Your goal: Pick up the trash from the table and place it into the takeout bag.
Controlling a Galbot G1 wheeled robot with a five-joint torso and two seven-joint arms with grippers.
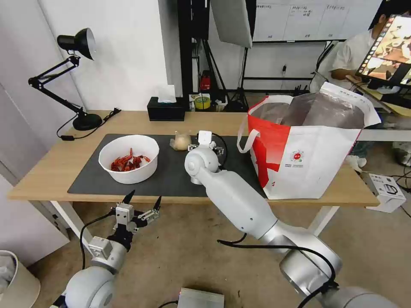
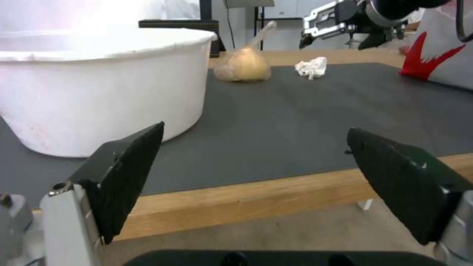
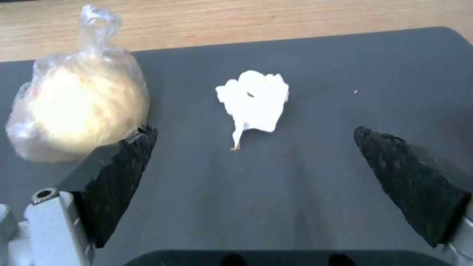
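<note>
Head view: right gripper (image 1: 209, 143) hangs over the dark grey mat (image 1: 171, 179) beside the small clear bag of beige stuff (image 1: 181, 140); white round bowl of red shells (image 1: 129, 158) sits left, white-and-red takeout bag (image 1: 306, 149) right. Left wrist view: left gripper (image 2: 254, 181), fingers apart, sits just in front of the light-wood table's edge (image 2: 236, 203). Right wrist view: fingers spread above the crumpled white tissue (image 3: 254, 101).

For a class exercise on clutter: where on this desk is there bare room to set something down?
Bare: dark grey mat between white round bowl and white-and-red takeout bag, and light wood left of the mat. Crowded: the mat's far edge, with clear bag, crumpled white tissue and right hand.
</note>
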